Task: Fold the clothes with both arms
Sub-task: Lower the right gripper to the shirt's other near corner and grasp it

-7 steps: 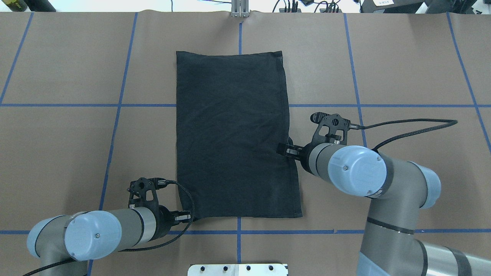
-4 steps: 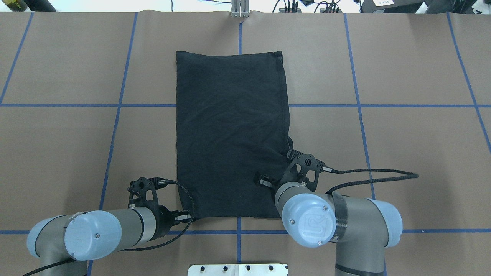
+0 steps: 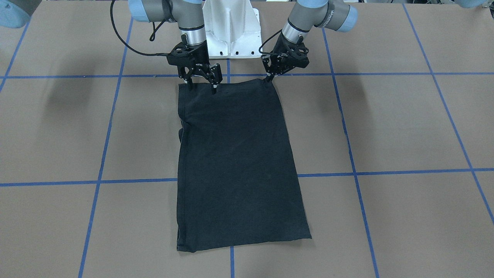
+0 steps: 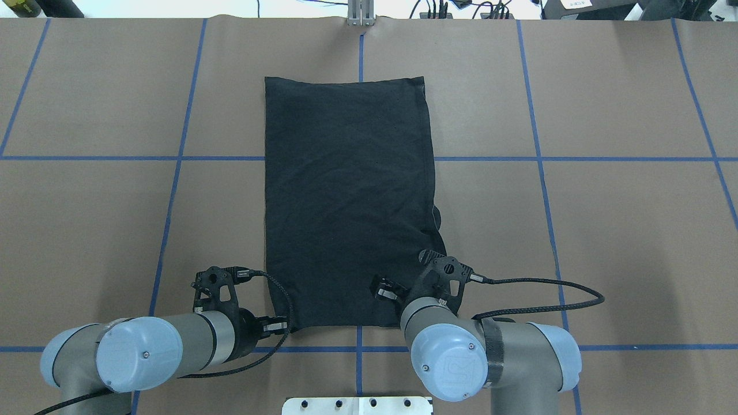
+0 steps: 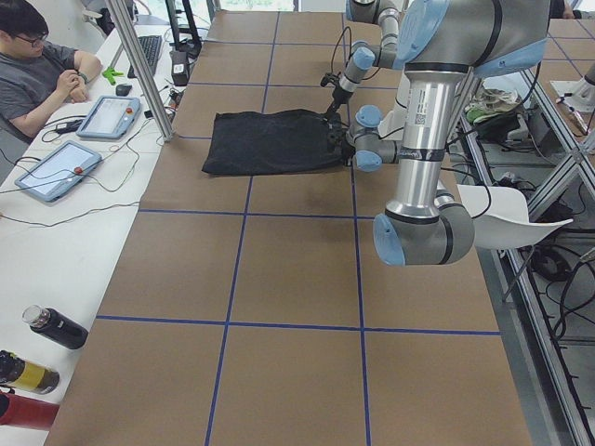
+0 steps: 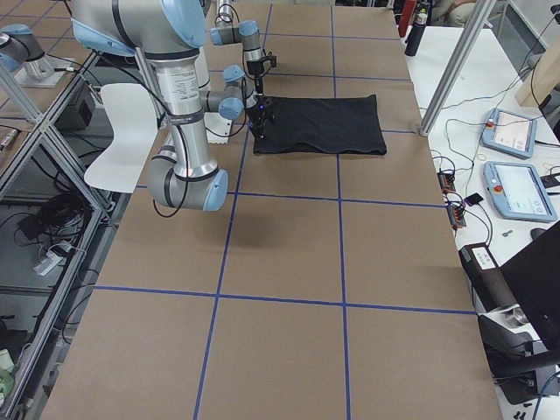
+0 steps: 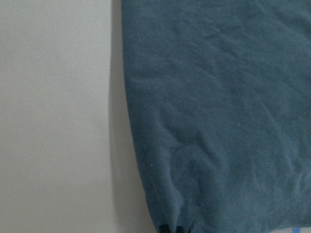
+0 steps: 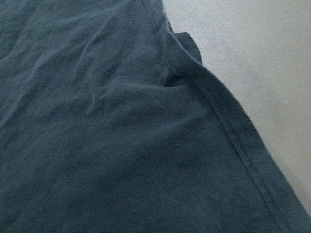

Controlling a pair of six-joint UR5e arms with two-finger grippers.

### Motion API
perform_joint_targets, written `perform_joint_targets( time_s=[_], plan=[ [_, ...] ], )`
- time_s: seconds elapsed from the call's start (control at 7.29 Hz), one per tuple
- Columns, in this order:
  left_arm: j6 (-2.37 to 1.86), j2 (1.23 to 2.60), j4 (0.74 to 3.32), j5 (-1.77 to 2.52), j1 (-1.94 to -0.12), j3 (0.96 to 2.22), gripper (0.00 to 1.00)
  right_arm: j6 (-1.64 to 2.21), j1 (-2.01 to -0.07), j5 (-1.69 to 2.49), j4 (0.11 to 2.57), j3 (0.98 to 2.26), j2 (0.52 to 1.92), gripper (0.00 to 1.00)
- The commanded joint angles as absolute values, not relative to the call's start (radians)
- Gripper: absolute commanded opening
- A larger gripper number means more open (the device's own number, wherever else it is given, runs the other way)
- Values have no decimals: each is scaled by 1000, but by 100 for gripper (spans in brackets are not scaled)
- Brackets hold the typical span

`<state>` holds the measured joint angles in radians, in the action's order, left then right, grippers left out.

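The black T-shirt [image 4: 346,196] lies folded into a long flat rectangle in the middle of the table, plain side up [image 3: 235,162]. My left gripper [image 4: 283,327] sits at the shirt's near left corner, fingers pinched together on the corner [image 3: 266,80]. My right gripper [image 3: 202,88] stands open over the shirt's near right corner, both fingertips over the cloth, inside the hem. In the overhead view the right gripper [image 4: 387,291] is partly hidden under its wrist. The left wrist view shows the shirt's edge [image 7: 218,121]. A sleeve bump [image 8: 187,46] pokes out of the right edge.
The white base pedestal [image 3: 231,27] stands just behind both grippers. Blue tape lines grid the brown table [image 4: 576,230]. A person [image 5: 37,65] sits at a side bench with tablets [image 5: 56,169]; bottles [image 5: 56,327] lie nearer the camera.
My right arm has swung from the shirt's right edge back toward the robot, to the near right corner. The left arm and the shirt have not moved.
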<state>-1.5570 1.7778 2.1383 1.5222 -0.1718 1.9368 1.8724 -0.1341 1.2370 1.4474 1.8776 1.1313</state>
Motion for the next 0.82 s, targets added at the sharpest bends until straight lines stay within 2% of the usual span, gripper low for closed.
perform_joint_targets(
  time_s=[0.0, 0.14, 0.41, 0.69],
  plan=[
    [-1557, 1778, 2138, 1522, -173, 1937, 0, 1858, -138, 1216, 1436, 1849, 1132, 82],
    [-1557, 1778, 2138, 1522, -172, 1937, 0, 1858, -140, 1216, 1436, 1847, 1131, 78],
    [-1557, 1776, 2138, 1522, -172, 1937, 0, 1858, -147, 1216, 1437, 1845, 1131, 64],
    [-1557, 1778, 2138, 1522, -173, 1937, 0, 1845, -152, 1216, 1451, 1841, 1131, 63]
  ],
)
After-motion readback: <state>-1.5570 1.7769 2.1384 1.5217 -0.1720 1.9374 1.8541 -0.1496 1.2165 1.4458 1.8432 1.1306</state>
